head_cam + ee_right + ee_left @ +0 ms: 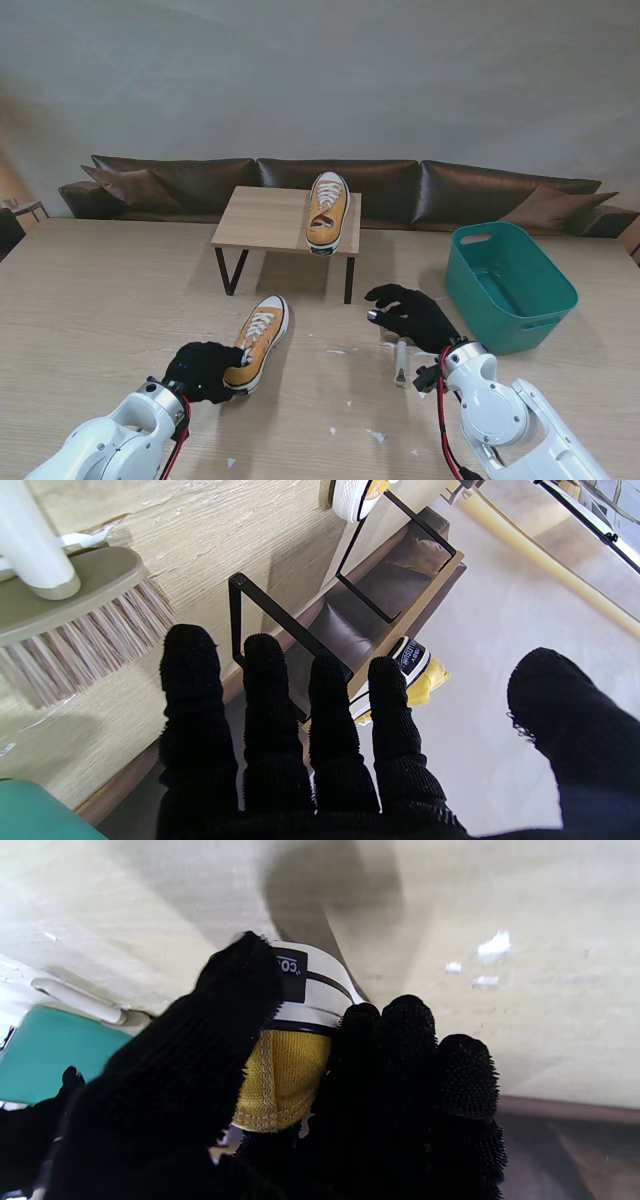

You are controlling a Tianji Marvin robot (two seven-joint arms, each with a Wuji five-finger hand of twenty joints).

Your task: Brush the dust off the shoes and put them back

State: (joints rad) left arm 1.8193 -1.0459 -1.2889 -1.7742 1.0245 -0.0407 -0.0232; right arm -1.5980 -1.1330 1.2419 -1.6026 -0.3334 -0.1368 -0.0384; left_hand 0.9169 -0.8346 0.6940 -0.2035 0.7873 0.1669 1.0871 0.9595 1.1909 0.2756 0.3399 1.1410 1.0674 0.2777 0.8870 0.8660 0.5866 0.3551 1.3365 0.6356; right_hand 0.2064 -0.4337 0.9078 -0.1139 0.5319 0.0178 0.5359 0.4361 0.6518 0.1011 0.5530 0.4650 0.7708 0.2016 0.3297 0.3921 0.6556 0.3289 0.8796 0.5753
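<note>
Right now your left robot hand [205, 370] is clamped on the heel of the yellow canvas shoe [260, 340], which lies on the worktop [90, 310] nearer to you than the small shoe rack [270, 218]. The left wrist view shows the thumb on one side of the white rubber heel band and the fingers [405, 1050] on the other. Its mate, the second shoe [327, 210], sits on the rack. Your right robot hand [415, 315] hangs with fingers spread, holding nothing, just above the brush [401, 360]. Expect the shoe to be light, with soft canvas that gives under pressure; the rubber sole and heel band are the stiff, grippy parts, so keep your hold there. Take the brush by its pale handle, which looks smooth and may slip. A teal bin [510, 285] stands to the right.
</note>
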